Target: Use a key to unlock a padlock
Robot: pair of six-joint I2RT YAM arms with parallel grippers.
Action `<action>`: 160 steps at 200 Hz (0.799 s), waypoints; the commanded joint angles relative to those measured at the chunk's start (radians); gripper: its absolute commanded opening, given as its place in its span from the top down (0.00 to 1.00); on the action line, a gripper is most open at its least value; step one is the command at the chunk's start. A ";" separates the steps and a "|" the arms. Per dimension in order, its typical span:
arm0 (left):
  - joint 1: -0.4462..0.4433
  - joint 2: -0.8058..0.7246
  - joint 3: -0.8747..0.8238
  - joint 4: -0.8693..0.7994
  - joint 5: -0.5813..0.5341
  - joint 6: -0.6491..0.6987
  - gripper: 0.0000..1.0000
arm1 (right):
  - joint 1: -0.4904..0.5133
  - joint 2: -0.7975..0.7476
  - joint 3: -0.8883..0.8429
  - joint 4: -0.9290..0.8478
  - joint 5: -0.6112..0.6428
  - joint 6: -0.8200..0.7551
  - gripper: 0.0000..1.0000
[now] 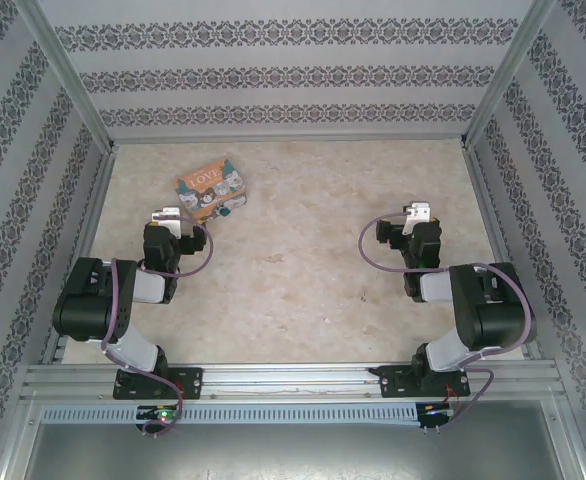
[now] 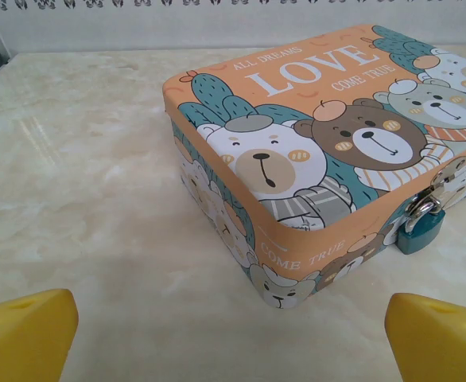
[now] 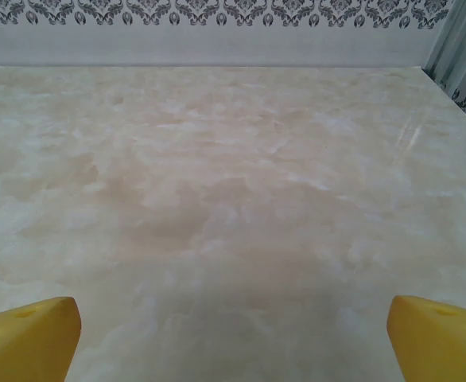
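The padlock [image 2: 420,231], teal-blue with a thin silvery shackle, hangs from the clasp on the front side of the orange-and-teal "LOVE" box [image 2: 328,135]. The box lies flat on the marble-look table [image 1: 303,260] at the back left. My left gripper [image 2: 233,334] is open just short of the box's near corner, yellow fingertips [image 2: 30,334] wide apart, nothing between them; the padlock is ahead to its right. My right gripper [image 3: 233,338] is open over bare table at the right [image 1: 416,213], holding nothing. The key is out of view.
Patterned walls with metal frame posts [image 1: 68,75] close in the table on the left, back and right. The box [image 1: 210,190] sits just beyond the left gripper [image 1: 166,216]. Purple cables [image 1: 373,262] loop off both wrists.
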 commanded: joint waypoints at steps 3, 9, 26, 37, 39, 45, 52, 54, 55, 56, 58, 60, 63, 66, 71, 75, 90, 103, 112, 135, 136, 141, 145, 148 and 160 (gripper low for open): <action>0.009 -0.008 0.016 -0.020 0.018 0.009 0.01 | 0.003 -0.010 0.007 0.030 0.019 -0.008 0.02; 0.009 -0.008 0.016 -0.019 0.019 0.009 0.01 | 0.003 -0.009 0.006 0.030 0.018 -0.007 0.02; 0.010 -0.008 0.017 -0.021 0.023 0.010 0.01 | 0.003 -0.010 0.006 0.030 0.018 -0.008 0.02; 0.009 -0.008 0.017 -0.023 0.027 0.012 0.01 | 0.003 -0.009 0.007 0.030 0.018 -0.007 0.02; 0.009 -0.008 0.017 -0.022 0.027 0.012 0.01 | 0.003 -0.009 0.006 0.030 0.019 -0.007 0.02; 0.009 -0.008 0.017 -0.023 0.027 0.012 0.01 | 0.003 -0.010 0.006 0.030 0.018 -0.007 0.02; 0.009 -0.008 0.017 -0.022 0.027 0.012 0.01 | 0.002 -0.010 0.006 0.030 0.017 -0.007 0.02; 0.009 -0.008 0.018 -0.022 0.027 0.012 0.01 | 0.003 -0.009 0.007 0.030 0.016 -0.006 0.02; 0.009 -0.008 0.018 -0.022 0.027 0.012 0.01 | 0.003 -0.009 0.007 0.030 0.016 -0.006 0.02; 0.009 -0.008 0.018 -0.022 0.027 0.012 0.01 | 0.003 -0.010 0.007 0.030 0.016 -0.006 0.02; 0.009 -0.008 0.018 -0.022 0.027 0.012 0.01 | 0.003 -0.009 0.008 0.030 0.015 -0.006 0.02; 0.009 -0.008 0.017 -0.022 0.027 0.012 0.01 | 0.002 -0.010 0.008 0.030 0.015 -0.005 0.02; 0.009 -0.007 0.017 -0.023 0.027 0.012 0.01 | 0.001 -0.010 0.008 0.030 0.014 -0.006 0.02; 0.009 -0.008 0.017 -0.023 0.027 0.012 0.01 | 0.001 -0.009 0.008 0.029 0.014 -0.006 0.02; 0.009 -0.008 0.017 -0.022 0.027 0.012 0.01 | 0.001 -0.010 0.008 0.028 0.013 -0.007 0.02; 0.009 -0.008 0.017 -0.022 0.027 0.012 0.01 | 0.000 -0.010 0.008 0.028 0.013 -0.006 0.02; 0.009 -0.008 0.017 -0.022 0.027 0.012 0.01 | 0.000 -0.010 0.008 0.028 0.009 -0.005 0.02; 0.009 -0.008 0.017 -0.022 0.026 0.012 0.01 | 0.000 -0.010 0.008 0.028 0.010 -0.005 0.01; 0.009 -0.008 0.018 -0.020 0.025 0.011 0.01 | -0.002 -0.009 0.008 0.027 0.009 -0.004 0.02; 0.009 -0.008 0.017 -0.020 0.024 0.011 0.01 | -0.002 -0.010 0.008 0.027 0.007 -0.004 0.02; 0.009 -0.008 0.017 -0.021 0.024 0.011 0.01 | -0.002 -0.010 0.008 0.027 0.007 -0.004 0.02; 0.009 -0.008 0.017 -0.021 0.023 0.011 0.01 | -0.003 -0.010 0.008 0.026 0.007 -0.004 0.02; 0.009 -0.008 0.017 -0.020 0.020 0.010 0.01 | -0.003 -0.010 0.009 0.025 0.006 -0.004 0.02; 0.009 -0.009 0.017 -0.020 0.018 0.009 0.01 | -0.003 -0.010 0.009 0.025 0.007 -0.004 0.02; 0.009 -0.007 0.016 -0.017 0.014 0.006 0.01 | -0.006 -0.009 0.012 0.021 0.000 -0.001 0.02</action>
